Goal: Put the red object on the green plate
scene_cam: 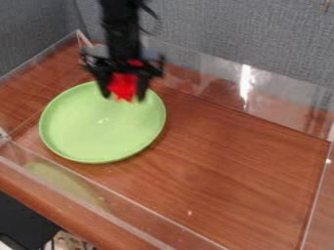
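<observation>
The black robot gripper (121, 86) points straight down over the far part of the large round lime-green plastic plate (78, 132); its jaws are closed tight on the bright red plastic object (123, 85), which sits between the black fingers (100, 80) with its lower end sticking out beneath them; the picture is blurred here, so the red piece's ridges and exact outline cannot be made out; whether it touches the plate cannot be told for certain, though it looks to hang clear above the plate's upper rim. The plate lies flat on the brown wood-grain tabletop (235, 156), inside low clear acrylic walls (248, 83); a grey fabric panel (222, 29) stands behind. No brand, label or readable writing shows on any surface.
</observation>
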Tool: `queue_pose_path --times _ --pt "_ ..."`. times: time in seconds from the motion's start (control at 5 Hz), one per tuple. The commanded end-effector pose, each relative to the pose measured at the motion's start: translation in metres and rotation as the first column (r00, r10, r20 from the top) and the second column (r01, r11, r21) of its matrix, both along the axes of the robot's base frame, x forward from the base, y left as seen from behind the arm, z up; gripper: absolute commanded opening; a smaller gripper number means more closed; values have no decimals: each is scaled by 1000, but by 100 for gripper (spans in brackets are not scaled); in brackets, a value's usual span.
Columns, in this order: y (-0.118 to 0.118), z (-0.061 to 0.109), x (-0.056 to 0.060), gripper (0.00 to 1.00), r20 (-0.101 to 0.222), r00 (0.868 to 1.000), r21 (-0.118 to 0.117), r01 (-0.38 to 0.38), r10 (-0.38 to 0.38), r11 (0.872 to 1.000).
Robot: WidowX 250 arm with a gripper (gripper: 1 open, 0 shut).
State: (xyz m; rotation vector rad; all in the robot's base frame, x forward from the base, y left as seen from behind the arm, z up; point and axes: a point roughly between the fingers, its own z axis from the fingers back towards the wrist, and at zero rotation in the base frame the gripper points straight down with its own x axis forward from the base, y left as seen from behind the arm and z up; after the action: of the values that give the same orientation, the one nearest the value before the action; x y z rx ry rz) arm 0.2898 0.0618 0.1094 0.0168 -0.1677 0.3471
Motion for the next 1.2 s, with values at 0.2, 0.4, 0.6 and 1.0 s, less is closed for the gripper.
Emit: queue_pose_path --times 0.2,0.4,0.6,1.0 --pt "23 -21 -22 0 -37 998 11 48 -48 999" --pt "20 -36 -21 0 -54 995 -4 79 -79 997" --pt "20 -44 -19 100 -66 991 -15 116 -117 993" --pt "28 -71 -12 100 -65 998 -33 -3 1 999"
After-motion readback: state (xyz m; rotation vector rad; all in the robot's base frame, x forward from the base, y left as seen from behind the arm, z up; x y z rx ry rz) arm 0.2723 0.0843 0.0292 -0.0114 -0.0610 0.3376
